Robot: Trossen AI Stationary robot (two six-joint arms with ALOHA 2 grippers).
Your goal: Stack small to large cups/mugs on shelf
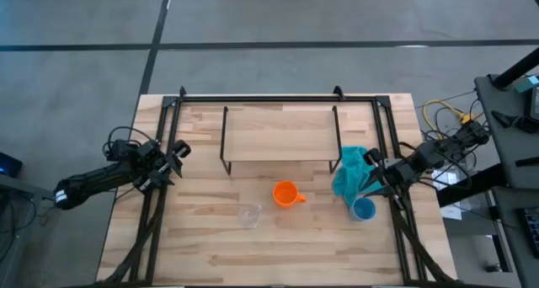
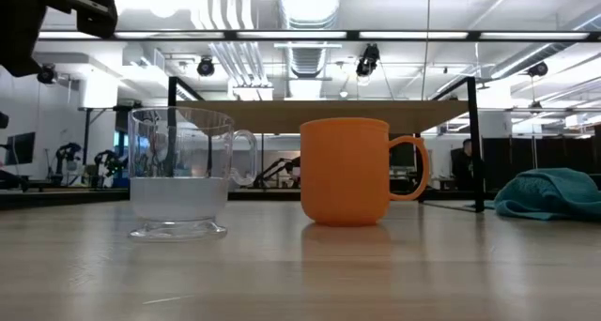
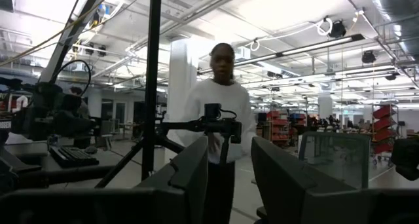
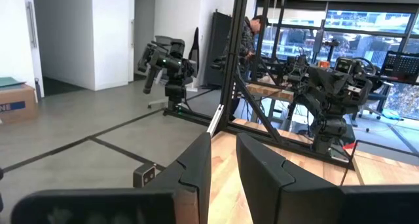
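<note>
Three cups stand upright on the tabletop, in front of the shelf [image 1: 278, 136], a light-wood board on black wire legs. The orange mug [image 1: 286, 194] [image 2: 347, 171] is in the middle, handle toward the table's right. The clear glass [image 1: 250, 215] [image 2: 178, 175] is to its near left. The light blue cup [image 1: 363, 209] stands at the right, beside the near edge of the teal cloth [image 1: 351, 174]. My left gripper [image 1: 178, 153] [image 3: 229, 171] hovers open at the table's left edge, far from the cups. My right gripper [image 1: 370, 174] [image 4: 224, 160] is open, raised by the cloth's right side, holding nothing.
A black metal frame [image 1: 278, 97] runs along the table's far edge and down both sides. The teal cloth [image 2: 549, 194] lies crumpled between the shelf's right leg and the blue cup. Bare wood [image 1: 278, 254] stretches along the near edge. A person [image 3: 219, 106] stands in the room beyond.
</note>
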